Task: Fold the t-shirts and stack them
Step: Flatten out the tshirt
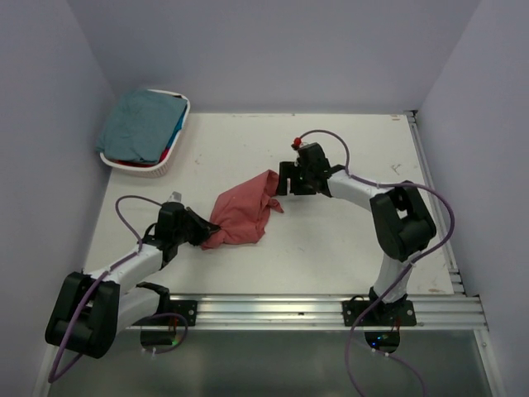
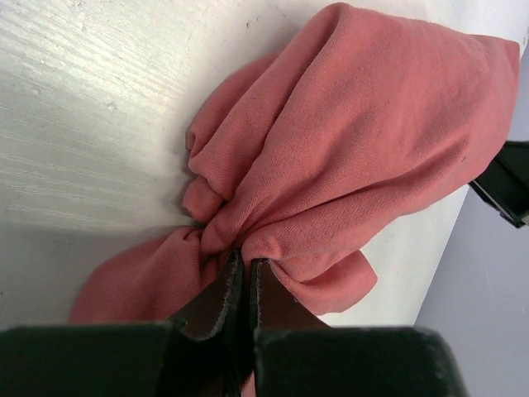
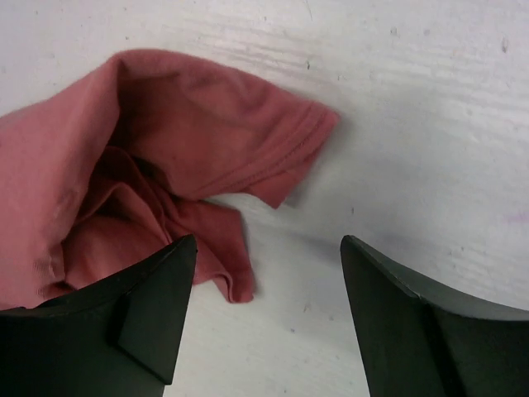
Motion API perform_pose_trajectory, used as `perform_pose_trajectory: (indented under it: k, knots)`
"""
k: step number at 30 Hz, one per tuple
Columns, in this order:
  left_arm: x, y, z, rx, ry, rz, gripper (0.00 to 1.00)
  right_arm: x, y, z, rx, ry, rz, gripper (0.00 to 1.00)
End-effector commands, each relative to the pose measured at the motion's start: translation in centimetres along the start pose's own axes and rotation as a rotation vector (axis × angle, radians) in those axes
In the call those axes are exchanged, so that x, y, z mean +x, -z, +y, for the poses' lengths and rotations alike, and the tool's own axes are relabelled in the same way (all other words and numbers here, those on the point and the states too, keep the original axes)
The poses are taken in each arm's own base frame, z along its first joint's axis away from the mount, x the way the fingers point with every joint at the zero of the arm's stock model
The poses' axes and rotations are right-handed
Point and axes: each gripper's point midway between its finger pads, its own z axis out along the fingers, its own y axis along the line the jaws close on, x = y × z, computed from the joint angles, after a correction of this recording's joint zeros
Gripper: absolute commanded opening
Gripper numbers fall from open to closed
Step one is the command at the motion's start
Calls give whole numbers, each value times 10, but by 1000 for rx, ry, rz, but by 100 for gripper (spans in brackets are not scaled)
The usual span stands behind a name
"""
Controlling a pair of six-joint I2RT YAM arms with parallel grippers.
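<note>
Left gripper (image 2: 242, 266), jaws closed, pinches bunched red shirt (image 2: 355, 141); right gripper (image 3: 269, 244), jaws wide apart, holds nothing, shirt lying just ahead.

The left arm stretches from its base at 7 o'clock toward centre, the left gripper (image 1: 201, 231) clamped tight on the brick-red t-shirt (image 1: 241, 217). The right arm bends at 3 o'clock; the right gripper (image 1: 283, 179) points toward 9 o'clock, jaws parted.
</note>
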Motion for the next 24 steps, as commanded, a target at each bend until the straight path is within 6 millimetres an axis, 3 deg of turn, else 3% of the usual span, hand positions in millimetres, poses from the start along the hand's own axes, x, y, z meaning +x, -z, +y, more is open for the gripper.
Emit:
perform_pose_trajectory:
  k: [1,6,10,14,17,18,20,24]
  knots:
    - [0,-1,-5,25,-27,10,0,-30,-9,19,-64,40,-65,74]
    - [2,-1,-4,28,-33,18,0,-41,-29,18,-52,58,-67,73]
    - [6,0,-1,31,-35,34,0,-46,-43,17,-45,57,-62,66]
    - [9,1,1,31,-35,40,0,-50,-53,17,-37,57,-60,51]
    - [11,2,1,35,-39,48,0,-48,-56,13,-21,56,-57,28]
    - [11,1,1,34,-40,49,0,-49,-55,12,-15,56,-63,13]
    - [11,1,2,36,-41,48,0,-48,-53,10,-10,54,-67,0]
    - [11,2,1,38,-52,52,0,-59,-28,13,-4,74,-122,0]
